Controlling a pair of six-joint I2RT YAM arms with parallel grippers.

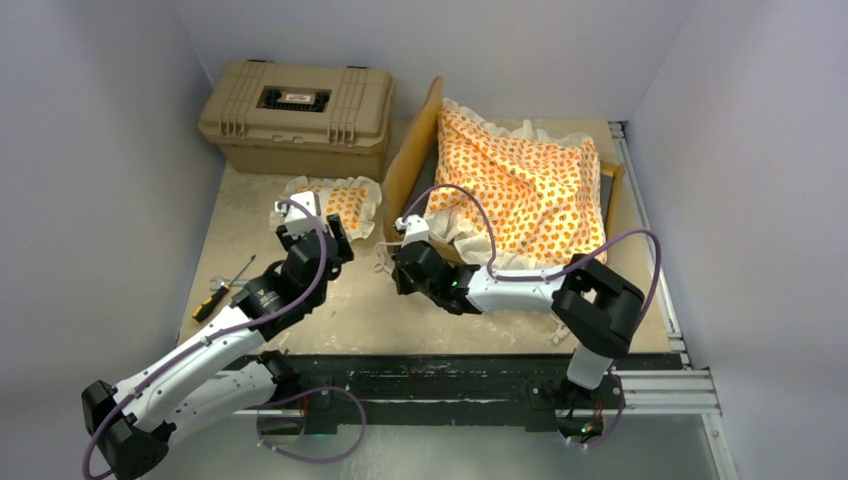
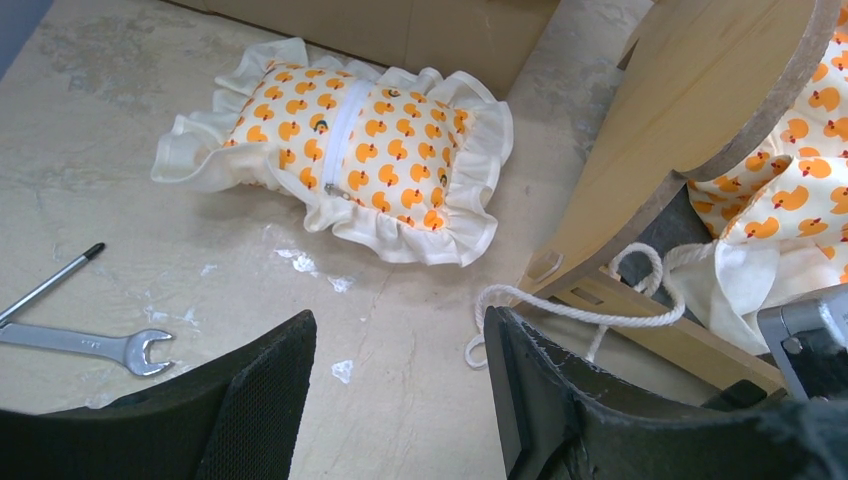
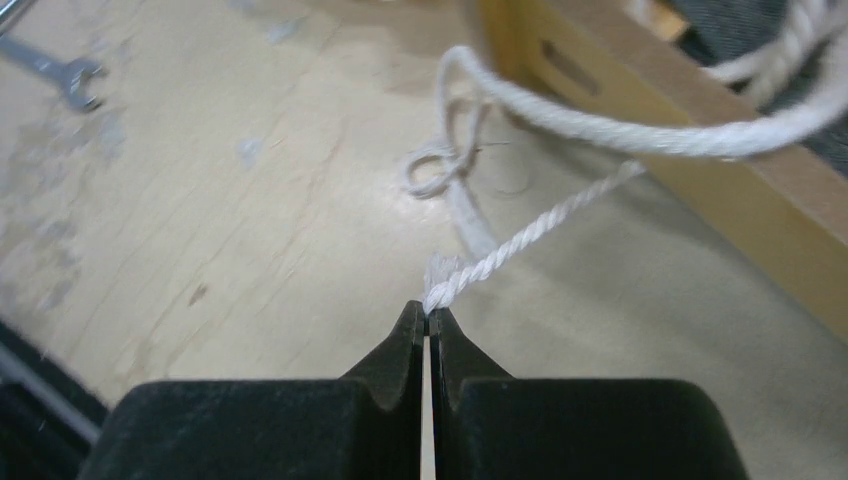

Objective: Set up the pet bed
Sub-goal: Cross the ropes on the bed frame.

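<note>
I find the right gripper (image 3: 428, 318) clenched tight on the end of a white twisted cord (image 3: 520, 240), low over the table (image 1: 350, 310). The cord runs from the jaws to the near left corner of the light-wood bed frame (image 1: 413, 150). The frame sits at the far right of the table. The orange-patterned mattress cushion (image 1: 520, 185) lies rumpled inside it, its white ruffle spilling over the near rail.

The matching pillow (image 2: 350, 140) lies flat on the table, left of the frame and just near of the tan hard case (image 1: 295, 120). My left gripper (image 2: 400, 330) hangs near of the pillow, jaws released and holding nothing.

A wrench (image 2: 100, 345) and a screwdriver (image 1: 222, 290) lie at the left edge
</note>
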